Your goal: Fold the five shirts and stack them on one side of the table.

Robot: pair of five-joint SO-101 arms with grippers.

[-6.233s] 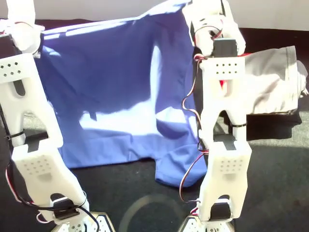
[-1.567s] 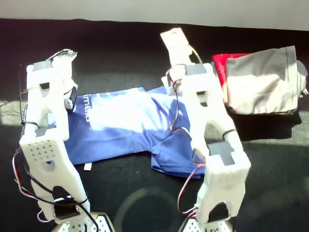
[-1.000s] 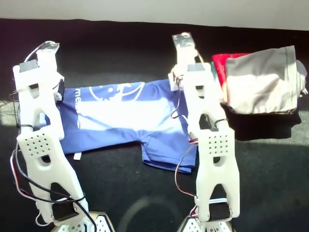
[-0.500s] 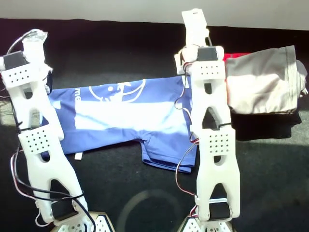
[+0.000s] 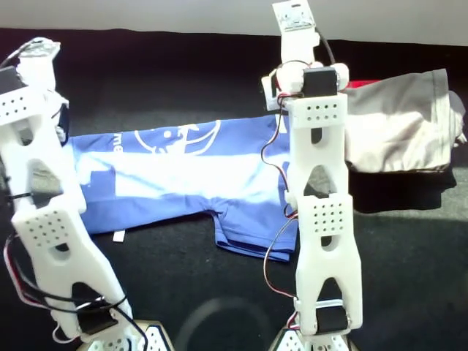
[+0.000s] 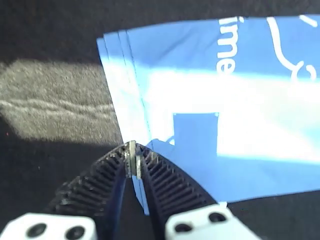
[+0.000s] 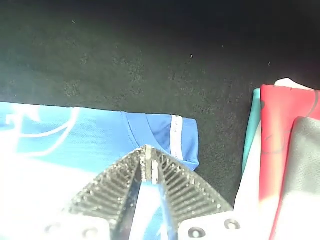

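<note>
- Now the blue shirt [image 5: 183, 175] lies flat across the middle of the black table [image 5: 161, 80], print facing up.
- Left pincer [image 6: 131, 159] is closed tip to tip, above the shirt's left edge.
- Right pincer [image 7: 148, 165] is likewise closed, over the shirt's right end [image 7: 172, 140].
- Folded pile sits far right, with a grey shirt [image 5: 398, 124] on top.

A black, felt-like table top [image 5: 183, 88] carries a blue short-sleeved shirt with white print [image 5: 183, 175], folded in half lengthwise. One straight edge of it lies beneath the left gripper's [image 6: 132, 156] closed jaws, and its white-striped collar lies just beyond the right gripper's [image 7: 149, 161] closed jaws. To the side of the right jaws sits a pile of folded shirts [image 5: 398, 124], grey on top with red and teal edges showing.
</note>
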